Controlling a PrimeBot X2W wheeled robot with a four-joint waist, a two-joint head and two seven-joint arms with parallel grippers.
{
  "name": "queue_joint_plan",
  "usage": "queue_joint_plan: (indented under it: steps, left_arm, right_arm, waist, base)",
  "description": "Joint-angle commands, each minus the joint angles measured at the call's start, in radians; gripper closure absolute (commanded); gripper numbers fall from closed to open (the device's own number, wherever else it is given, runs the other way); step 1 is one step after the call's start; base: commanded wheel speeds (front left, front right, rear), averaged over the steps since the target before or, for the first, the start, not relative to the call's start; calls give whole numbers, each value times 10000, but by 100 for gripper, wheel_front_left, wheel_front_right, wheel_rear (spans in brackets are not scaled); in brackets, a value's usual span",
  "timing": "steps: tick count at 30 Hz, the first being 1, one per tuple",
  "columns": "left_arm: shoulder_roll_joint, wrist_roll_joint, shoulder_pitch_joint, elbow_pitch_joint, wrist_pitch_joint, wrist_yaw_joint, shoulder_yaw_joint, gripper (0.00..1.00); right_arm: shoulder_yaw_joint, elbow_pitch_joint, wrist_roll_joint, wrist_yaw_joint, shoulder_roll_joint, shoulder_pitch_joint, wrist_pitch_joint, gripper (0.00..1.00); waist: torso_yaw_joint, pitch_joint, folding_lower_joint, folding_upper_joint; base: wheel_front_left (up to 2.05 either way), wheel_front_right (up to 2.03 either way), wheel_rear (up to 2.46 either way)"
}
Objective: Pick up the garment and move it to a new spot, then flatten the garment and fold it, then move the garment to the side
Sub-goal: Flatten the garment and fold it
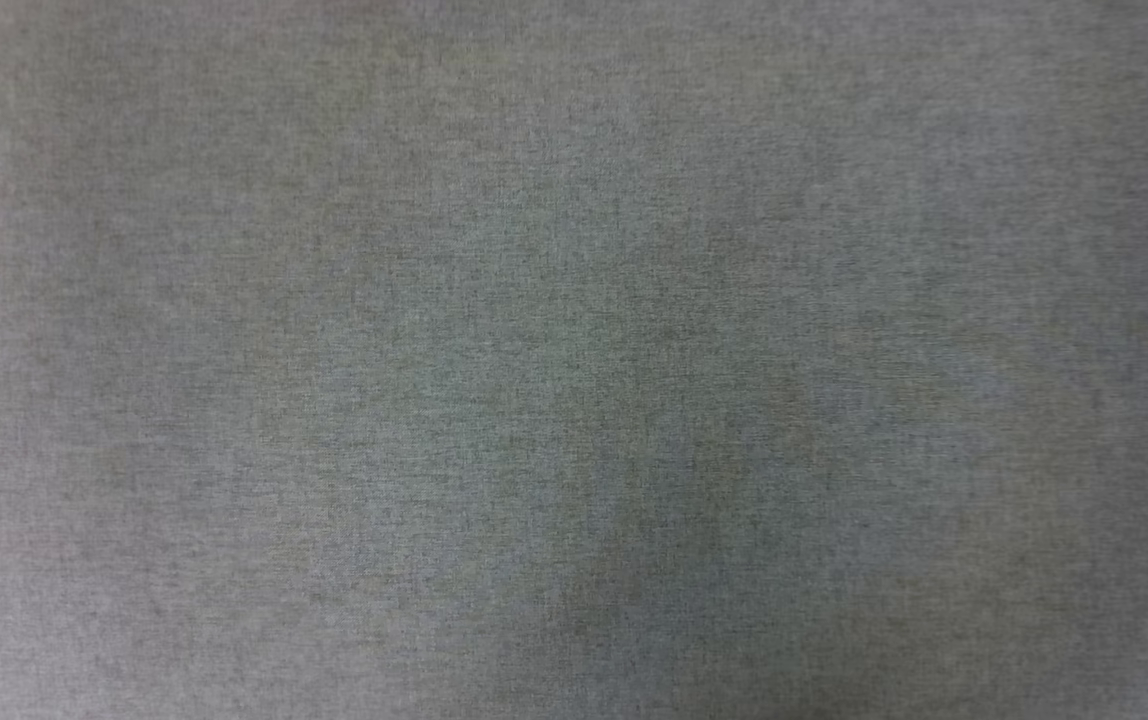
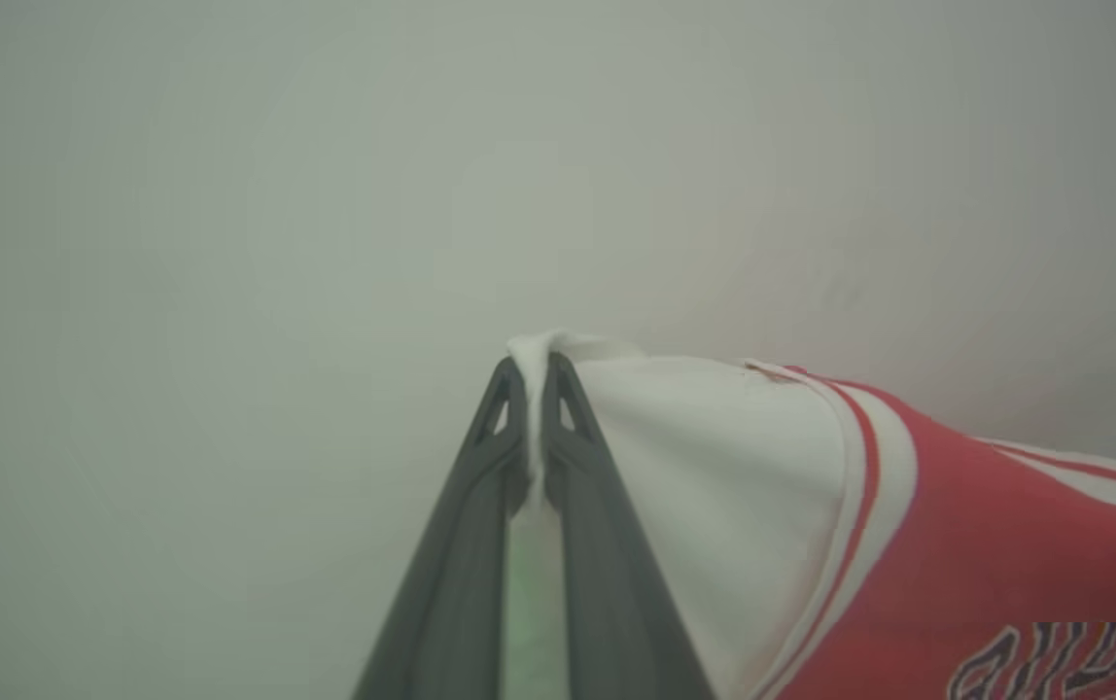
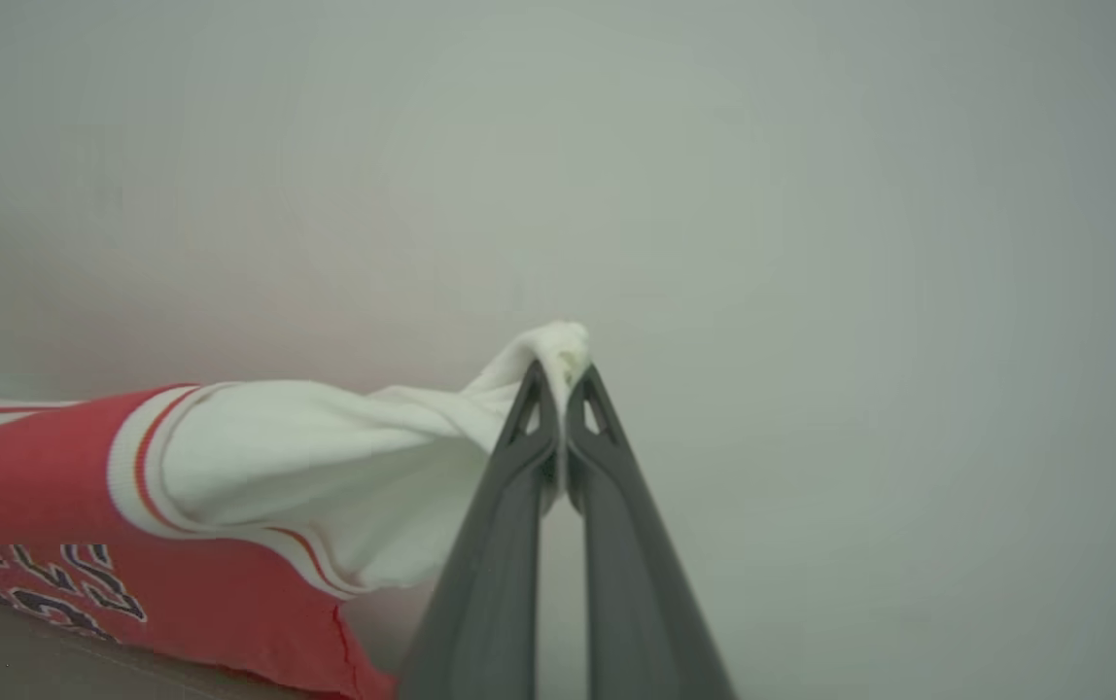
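- At the robot's left, the left gripper (image 2: 531, 367) is clamped on the tip of one white sleeve of the garment (image 2: 743, 467). A tuft of cloth pokes out past the fingertips.
- Between the arms, the red body with striped trim and black lettering runs from one sleeve to the other, drawn sideways.
- Judgement: holding both sleeve ends spreads the shirt wide, so it can be carried and laid down flat rather than bunched.
- Under the red body a dull surface (image 3: 23, 661) shows. Cannot tell whether the cloth rests on it or hangs clear.
- At the right, the right gripper (image 3: 563, 377) is pinched shut on the other white sleeve end, cloth bunched above its tips and the sleeve pulled towards it.
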Motion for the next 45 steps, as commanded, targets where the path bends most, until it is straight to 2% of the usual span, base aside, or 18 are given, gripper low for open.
queue_joint_plan:
  steps: [1, 5, 10, 16, 23, 32, 45]
  left_arm:
    - [-46, -66, 237, 100, -63, -16, -8, 100]
    - [-271, -242, 687, 394, -140, -109, -64, 100]
    - [-579, -480, 1971, 544, -219, -206, -95, 100]
    - [-748, -914, 4593, -201, -252, -256, 268, 100]
    - [-748, -957, 8259, -1557, -256, -97, 916, 100]
    - [-648, -774, 12682, -3565, -258, 809, 1594, 100]
    - [-571, -1104, 16917, -6070, 684, 2321, 1447, 100]
  right_arm:
    - [53, 73, 66, -10, 55, 55, -74, 100]
    - [289, 322, 275, -10, 205, 509, -203, 100]
    - [647, 234, 699, -10, 166, 1865, -652, 100]
    - [773, -512, 1426, -10, -126, 4513, -782, 100]
    - [259, -1891, 2089, -10, -405, 7907, -195, 100]
    - [-943, -3852, 2408, -13, -143, 12184, 881, 100]
    - [-2414, -5960, 2527, -12, 1419, 17364, 2555, 100]
  waist:
    - [36, 66, -2, 0]
    - [102, 5, -2, 0]
    - [210, -774, -2, 0]
    - [327, -2276, -2, 0]
    - [256, -3851, -2, 0]
    - [152, -5233, -2, 0]
    - [266, -5926, -2, 0]
  base:
    - [0, 0, 0]
    - [0, 0, 0]
    - [0, 0, 0]
    - [0, 0, 0]
    - [0, 0, 0]
    - [0, 0, 0]
    - [0, 0, 0]
